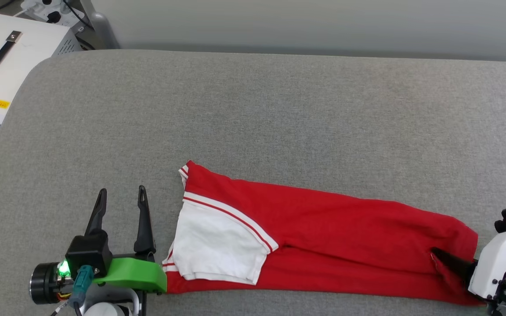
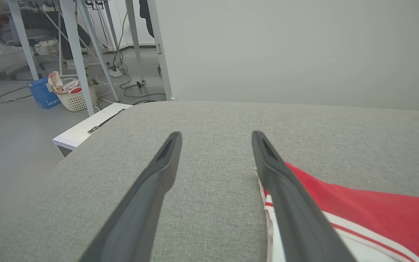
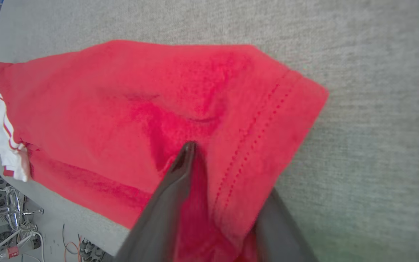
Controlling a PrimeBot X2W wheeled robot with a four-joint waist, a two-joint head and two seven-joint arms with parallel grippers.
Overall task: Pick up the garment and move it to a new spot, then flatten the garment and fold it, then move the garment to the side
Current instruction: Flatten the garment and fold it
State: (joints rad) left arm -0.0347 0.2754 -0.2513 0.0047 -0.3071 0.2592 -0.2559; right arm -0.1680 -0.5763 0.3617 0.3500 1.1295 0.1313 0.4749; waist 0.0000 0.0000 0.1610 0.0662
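Nearest the head camera, at lower left, the left gripper point(image 1: 121, 192) is held well above a grey tabletop point(image 1: 253, 109), its two long dark fingers point(image 1: 144, 219) spread apart with nothing between them. It sits just beside the left end of the garment point(image 1: 332, 228) and does not hold it.

At lower right, the right gripper point(image 1: 450, 262) reaches in from the edge. Its wrist view shows one finger point(image 3: 173, 189) lying on top of the red cloth and the other running underneath, so the pair is closing on the hem end.

The garment, a red shirt, is folded lengthwise into a long narrow band. It lies across the near part of the tabletop, running from left to right. A white sleeve point(image 1: 218, 241) with red-and-white striped trim lies folded on top at the left end. The stitched hem is at the right end.

The tabletop is covered in grey woven fabric and has a rounded corner at far left. A pale plain wall point(image 1: 323, 22) stands beyond it.

A white case point(image 1: 2, 66) with a black handle sits past the left corner. The left wrist view shows a grey floor point(image 2: 9, 145), white table legs point(image 2: 75, 54), loose cables, a woven basket point(image 2: 75, 98) holding items, and a blue box point(image 2: 42, 95).
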